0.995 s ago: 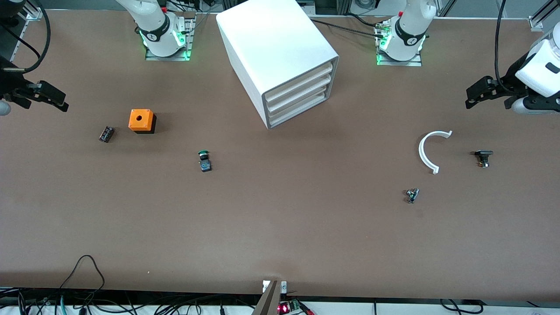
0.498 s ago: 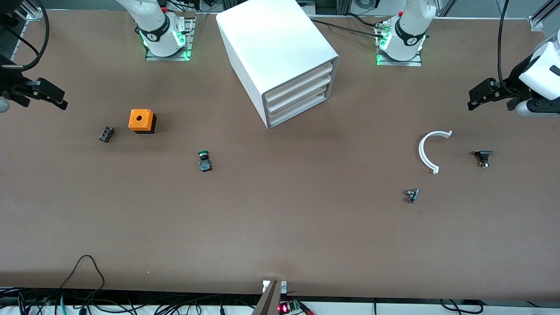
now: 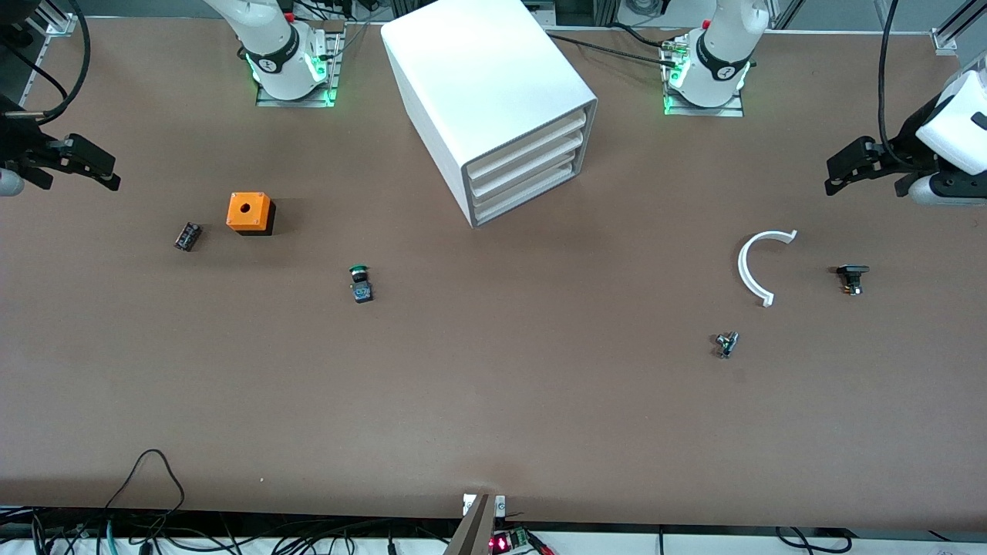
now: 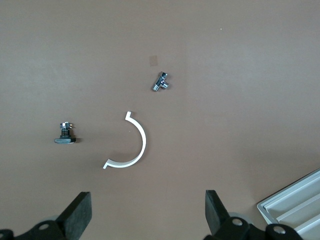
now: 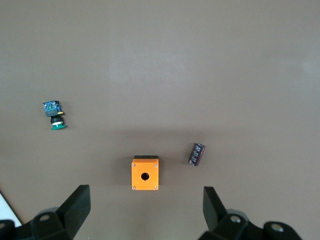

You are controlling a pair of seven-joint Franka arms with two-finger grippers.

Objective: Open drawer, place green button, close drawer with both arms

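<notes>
The white cabinet [image 3: 478, 85] stands between the arm bases, all drawers shut; the lowest drawer [image 3: 526, 196] faces the left arm's end, and a corner of the drawer fronts shows in the left wrist view [image 4: 295, 210]. The green-capped button [image 3: 359, 283] lies on the table nearer the front camera than the cabinet, and shows in the right wrist view [image 5: 54, 116]. My left gripper [image 3: 848, 166] is open and empty, high over the left arm's end [image 4: 148, 222]. My right gripper [image 3: 85, 166] is open and empty, high over the right arm's end [image 5: 145, 215].
An orange cube with a hole [image 3: 250, 213] and a small dark part [image 3: 187, 236] lie toward the right arm's end. A white curved piece [image 3: 752, 266], a black-capped part [image 3: 852, 277] and a small metal fitting [image 3: 725, 344] lie toward the left arm's end.
Both grippers have stayed almost still at their ends of the table. Nothing on the table has moved.
</notes>
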